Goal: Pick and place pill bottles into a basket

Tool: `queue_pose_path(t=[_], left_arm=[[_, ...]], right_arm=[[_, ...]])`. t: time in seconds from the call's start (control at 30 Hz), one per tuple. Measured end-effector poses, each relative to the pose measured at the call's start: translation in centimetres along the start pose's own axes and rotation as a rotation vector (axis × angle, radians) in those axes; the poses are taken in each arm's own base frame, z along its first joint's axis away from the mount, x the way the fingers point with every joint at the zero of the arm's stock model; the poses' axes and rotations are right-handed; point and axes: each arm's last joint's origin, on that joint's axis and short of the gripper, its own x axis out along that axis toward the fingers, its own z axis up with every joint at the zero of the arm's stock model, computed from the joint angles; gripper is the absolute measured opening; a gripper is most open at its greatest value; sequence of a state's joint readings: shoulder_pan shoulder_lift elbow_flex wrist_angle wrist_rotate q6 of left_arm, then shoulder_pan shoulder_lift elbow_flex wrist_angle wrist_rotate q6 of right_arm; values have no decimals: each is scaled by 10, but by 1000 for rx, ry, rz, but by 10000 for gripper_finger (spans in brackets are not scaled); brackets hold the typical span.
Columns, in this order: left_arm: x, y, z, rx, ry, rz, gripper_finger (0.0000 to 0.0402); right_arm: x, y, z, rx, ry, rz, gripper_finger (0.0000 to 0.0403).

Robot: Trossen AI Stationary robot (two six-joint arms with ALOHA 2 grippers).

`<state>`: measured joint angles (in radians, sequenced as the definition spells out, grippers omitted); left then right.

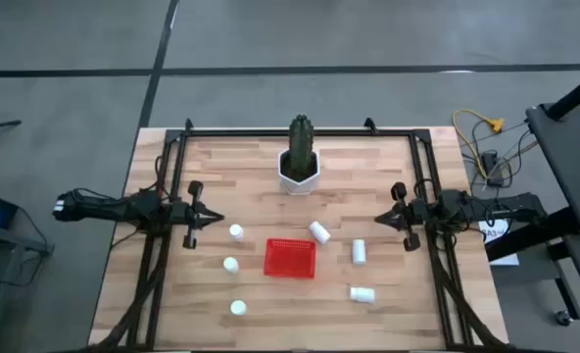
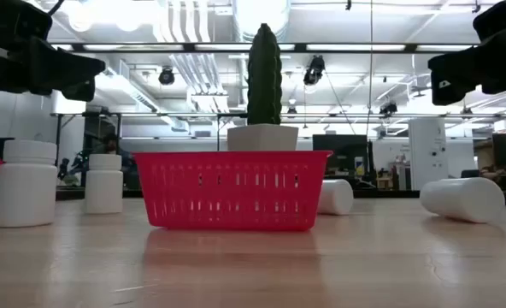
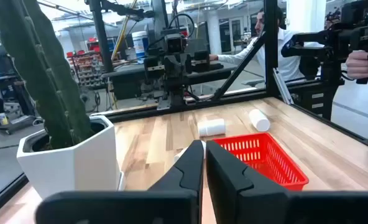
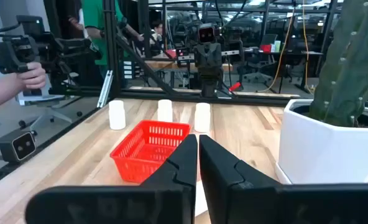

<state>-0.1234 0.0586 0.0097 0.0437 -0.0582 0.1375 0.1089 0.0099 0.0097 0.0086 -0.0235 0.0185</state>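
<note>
From above I count six pill bottles (image 1: 235, 232) around the empty basket (image 1: 290, 258) — left gripper (image 1: 212, 218) and right gripper (image 1: 382, 220) both pinched together; only wrist views show a person's hand (image 4: 30, 77).

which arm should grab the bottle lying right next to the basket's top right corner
Right. The right gripper is nearer that bottle; the left gripper sits across the red basket.
</note>
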Motion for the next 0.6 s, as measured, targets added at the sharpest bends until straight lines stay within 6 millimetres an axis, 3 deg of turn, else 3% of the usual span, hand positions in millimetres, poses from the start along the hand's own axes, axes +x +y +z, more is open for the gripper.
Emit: queue_pose_path(t=[0.6], left_arm=[[0,0,0,-2,0,0,2]], right_arm=[[0,0,0,31,-1,0,8]])
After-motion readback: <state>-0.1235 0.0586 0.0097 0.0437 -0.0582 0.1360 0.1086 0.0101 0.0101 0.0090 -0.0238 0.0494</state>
